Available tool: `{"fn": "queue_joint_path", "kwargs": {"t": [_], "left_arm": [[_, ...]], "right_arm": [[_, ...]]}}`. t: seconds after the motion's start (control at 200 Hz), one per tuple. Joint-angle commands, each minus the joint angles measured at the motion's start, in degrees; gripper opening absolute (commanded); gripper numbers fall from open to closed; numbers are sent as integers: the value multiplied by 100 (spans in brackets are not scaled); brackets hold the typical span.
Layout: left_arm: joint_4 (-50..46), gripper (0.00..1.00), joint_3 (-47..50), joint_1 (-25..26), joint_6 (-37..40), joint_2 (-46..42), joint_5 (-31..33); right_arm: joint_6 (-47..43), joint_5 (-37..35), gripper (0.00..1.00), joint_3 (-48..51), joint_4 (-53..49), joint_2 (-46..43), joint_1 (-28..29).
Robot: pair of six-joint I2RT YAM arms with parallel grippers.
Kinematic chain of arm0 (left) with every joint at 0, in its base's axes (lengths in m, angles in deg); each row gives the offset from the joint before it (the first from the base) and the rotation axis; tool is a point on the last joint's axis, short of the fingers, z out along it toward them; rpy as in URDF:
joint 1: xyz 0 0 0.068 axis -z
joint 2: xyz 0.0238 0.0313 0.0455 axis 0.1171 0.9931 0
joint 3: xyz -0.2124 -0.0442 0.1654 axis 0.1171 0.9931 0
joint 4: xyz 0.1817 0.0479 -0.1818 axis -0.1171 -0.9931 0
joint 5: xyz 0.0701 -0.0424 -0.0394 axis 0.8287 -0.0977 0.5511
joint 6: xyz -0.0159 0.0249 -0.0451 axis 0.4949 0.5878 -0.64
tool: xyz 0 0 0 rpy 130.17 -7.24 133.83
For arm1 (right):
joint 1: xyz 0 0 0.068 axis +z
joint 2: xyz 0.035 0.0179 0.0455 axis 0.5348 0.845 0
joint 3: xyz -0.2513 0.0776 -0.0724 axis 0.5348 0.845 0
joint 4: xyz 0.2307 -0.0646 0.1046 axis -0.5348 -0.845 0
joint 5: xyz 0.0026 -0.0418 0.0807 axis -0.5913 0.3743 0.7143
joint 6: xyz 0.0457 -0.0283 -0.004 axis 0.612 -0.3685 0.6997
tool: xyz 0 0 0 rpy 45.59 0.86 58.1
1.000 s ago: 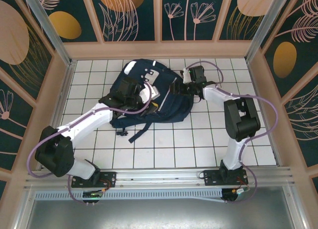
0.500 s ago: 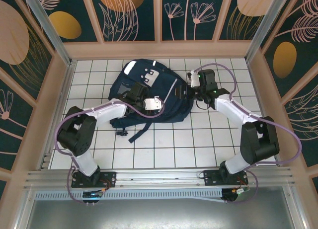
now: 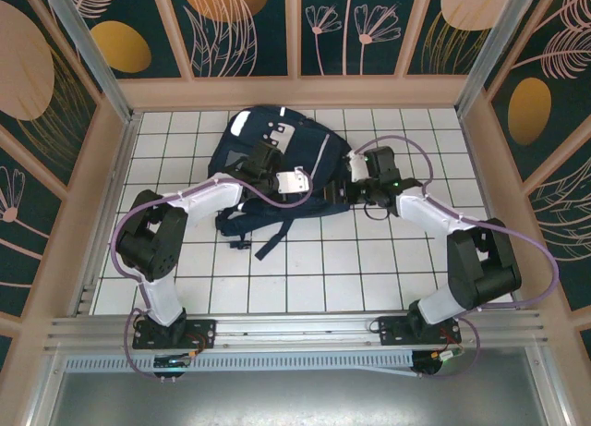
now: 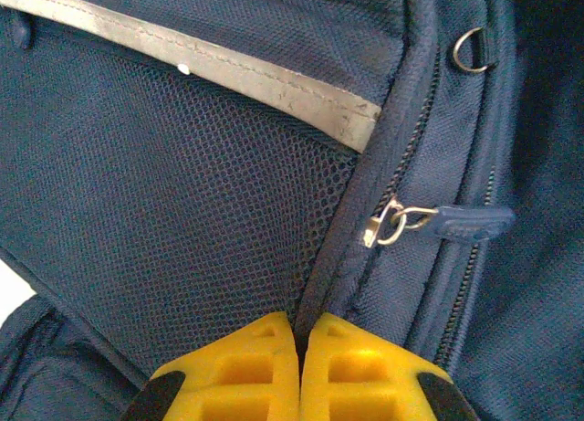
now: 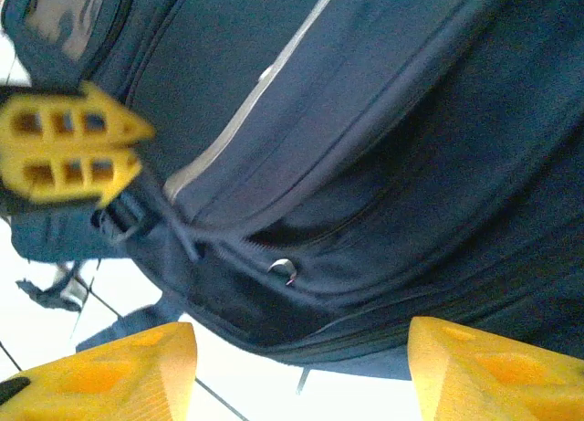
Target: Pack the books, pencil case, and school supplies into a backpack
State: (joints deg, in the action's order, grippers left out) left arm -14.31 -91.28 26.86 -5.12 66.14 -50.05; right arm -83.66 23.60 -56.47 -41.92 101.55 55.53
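Note:
The navy backpack (image 3: 277, 153) lies on the white tiled floor at the back middle. My left gripper (image 3: 312, 186) reaches over its right half and is shut on a piped seam of the backpack (image 4: 182, 193), beside the mesh pocket. The yellow fingertips (image 4: 265, 362) pinch the seam (image 4: 315, 302) below the grey reflective strip (image 4: 228, 74). A zipper pull (image 4: 394, 222) hangs just right of the seam. My right gripper (image 3: 343, 193) stands open at the backpack's right edge (image 5: 365, 165), its fingers (image 5: 119, 375) wide apart over the floor. Books, pencil case and school supplies are out of view.
Wooden walls (image 3: 111, 167) box in the tiled floor (image 3: 369, 269). A dark strap (image 3: 268, 237) trails from the backpack toward the near side. In the right wrist view the left gripper's yellow fingers (image 5: 64, 147) sit at the backpack's left, and a small metal ring (image 5: 285, 268) hangs on the fabric.
My left gripper moved right across the backpack and shut on its seam. The right gripper came a little nearer along the backpack's right edge. The backpack shifted slightly.

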Motion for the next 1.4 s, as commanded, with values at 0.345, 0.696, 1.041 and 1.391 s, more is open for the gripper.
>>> {"fn": "queue_joint_path", "kwargs": {"t": [0.345,0.696,1.041,1.391], "left_arm": [[316,0,122,-19,-1457,-805,-1430],[776,0,312,-18,-2093,-777,-1900],[1108,0,976,-67,-1782,-1069,-1111],[1230,0,1260,-358,-1661,-1239,-1088]], "right_arm": [[287,-1182,63,-31,1443,490,1254],[873,-2962,21,-379,1519,695,1760],[364,-1637,0,507,1363,-326,1005],[-392,-387,0,594,911,-395,-65]]}}
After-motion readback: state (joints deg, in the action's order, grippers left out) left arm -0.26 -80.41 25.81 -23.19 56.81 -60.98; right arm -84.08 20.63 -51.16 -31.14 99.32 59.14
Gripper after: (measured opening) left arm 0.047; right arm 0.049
